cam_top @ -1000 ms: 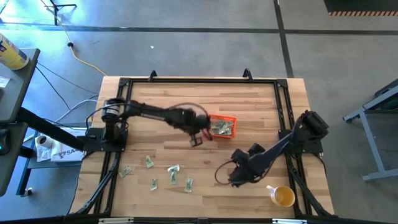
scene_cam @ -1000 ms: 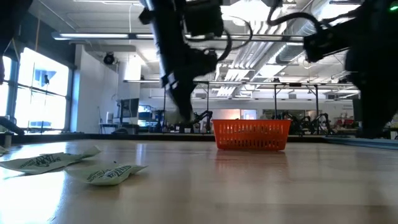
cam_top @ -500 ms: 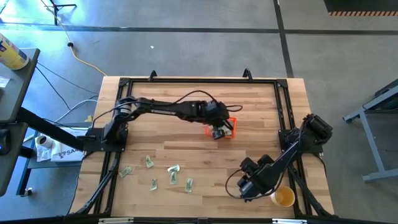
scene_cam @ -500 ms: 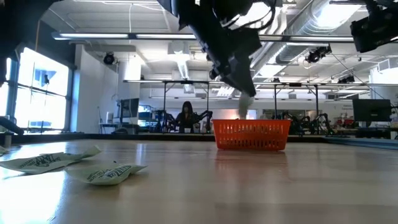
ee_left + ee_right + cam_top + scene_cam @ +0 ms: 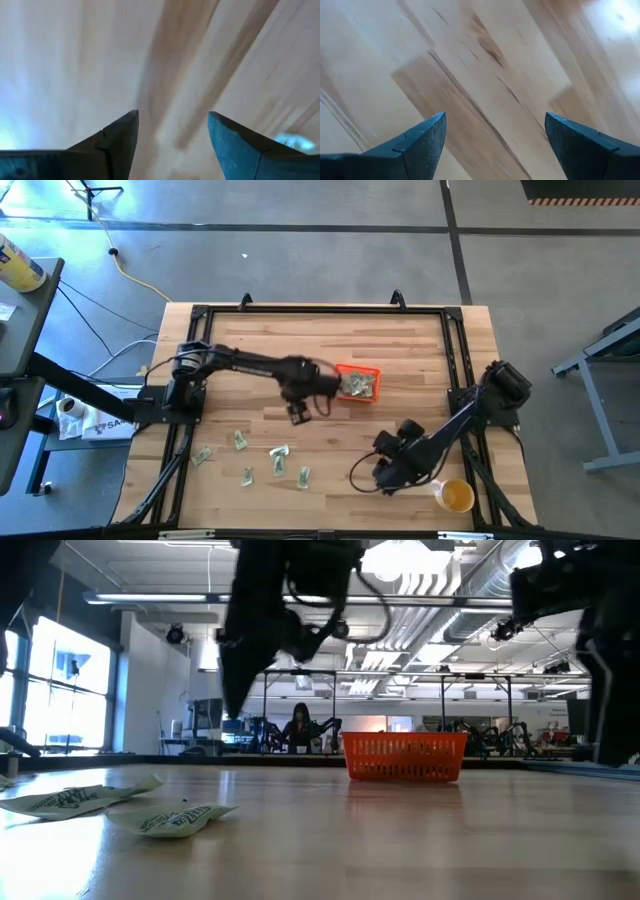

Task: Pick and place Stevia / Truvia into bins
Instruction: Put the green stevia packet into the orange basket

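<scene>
The orange bin [image 5: 358, 383] stands right of the table's middle with several pale green sachets inside; it also shows in the low view [image 5: 404, 757]. Several more sachets [image 5: 278, 452] lie flat on the wood near the front left, and two show close up in the low view [image 5: 175, 820]. My left gripper [image 5: 298, 417] is open and empty above bare wood, left of and nearer than the bin; its wrist view [image 5: 172, 120] shows only wood between the fingers. My right gripper [image 5: 385, 477] is open and empty over the front right; its wrist view [image 5: 495, 122] shows bare wood.
A round yellow cup [image 5: 455, 496] stands at the front right corner, close to my right gripper. A black frame [image 5: 320, 310] runs round the table's edges. A strip of bare wood lies between the loose sachets and the bin.
My left gripper went right, over the orange bin, with a pale sachet hanging below it, and has come back toward the table's left and near edge, now empty. My right gripper went toward the near edge and then a little to the left.
</scene>
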{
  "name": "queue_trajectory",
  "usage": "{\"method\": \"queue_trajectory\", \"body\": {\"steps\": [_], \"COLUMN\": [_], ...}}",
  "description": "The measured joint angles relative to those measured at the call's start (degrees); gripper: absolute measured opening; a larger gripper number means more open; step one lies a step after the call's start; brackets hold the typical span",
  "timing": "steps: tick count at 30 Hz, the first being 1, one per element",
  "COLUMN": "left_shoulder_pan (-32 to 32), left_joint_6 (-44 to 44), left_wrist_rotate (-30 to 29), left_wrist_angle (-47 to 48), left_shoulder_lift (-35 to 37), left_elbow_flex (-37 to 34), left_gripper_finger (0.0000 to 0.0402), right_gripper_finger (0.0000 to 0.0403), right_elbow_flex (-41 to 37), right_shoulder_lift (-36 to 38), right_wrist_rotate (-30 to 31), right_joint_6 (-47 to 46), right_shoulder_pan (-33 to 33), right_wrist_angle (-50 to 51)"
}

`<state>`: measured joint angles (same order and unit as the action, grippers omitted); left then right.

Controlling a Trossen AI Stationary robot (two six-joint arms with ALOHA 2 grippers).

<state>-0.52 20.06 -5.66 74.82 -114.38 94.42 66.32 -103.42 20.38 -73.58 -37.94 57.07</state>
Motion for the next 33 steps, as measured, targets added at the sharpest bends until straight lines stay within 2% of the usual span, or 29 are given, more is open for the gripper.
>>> {"method": "queue_trajectory", "body": {"steps": [4, 8, 13, 20, 28, 31, 33], "left_shoulder_pan": [-6.51, -14.59, -20.86, -24.34, -24.16, -24.25, -24.27], "left_joint_6": [9.71, 14.52, 19.88, 28.46, 32.75, 31.8, 30.9], "left_wrist_rotate": [0.8, 2.64, -2.29, -3.0, -2.32, 0.72, 2.02], "left_wrist_angle": [-4.48, -11.51, -14.12, -18.62, -16.47, -19.89, -23.02], "left_shoulder_lift": [2.06, 3.24, 3.68, 2.64, -0.12, -0.8, -1.18], "left_elbow_flex": [-7.86, -12.96, -14.01, -13.8, -13.83, -14.12, -14.84], "left_gripper_finger": [0.0253, 0.0233, 0.0227, 0.0265, 0.0335, 0.0338, 0.0326], "right_gripper_finger": [0.0327, 0.0327, 0.0327, 0.0327, 0.0329, 0.0329, 0.0328], "right_elbow_flex": [-1.04, -1.06, -1.06, -1.06, -1.06, -1.06, -1.06], "right_shoulder_lift": [0.0, 0.0, 0.0, 0.0, 0.0, 0.0, 0.0], "right_wrist_rotate": [-0.75, -2.4, -3.34, -4.31, -7.29, -6.91, -7.09], "right_joint_6": [7.58, 15.21, 21.31, 27.41, 27.58, 27.64, 27.78], "right_shoulder_pan": [2.91, 5.2, 6.49, 6.85, 6.79, 6.91, 7.31], "right_wrist_angle": [-6.43, -11.34, -13.41, -13.72, -14.27, -14.27, -14.45]}}
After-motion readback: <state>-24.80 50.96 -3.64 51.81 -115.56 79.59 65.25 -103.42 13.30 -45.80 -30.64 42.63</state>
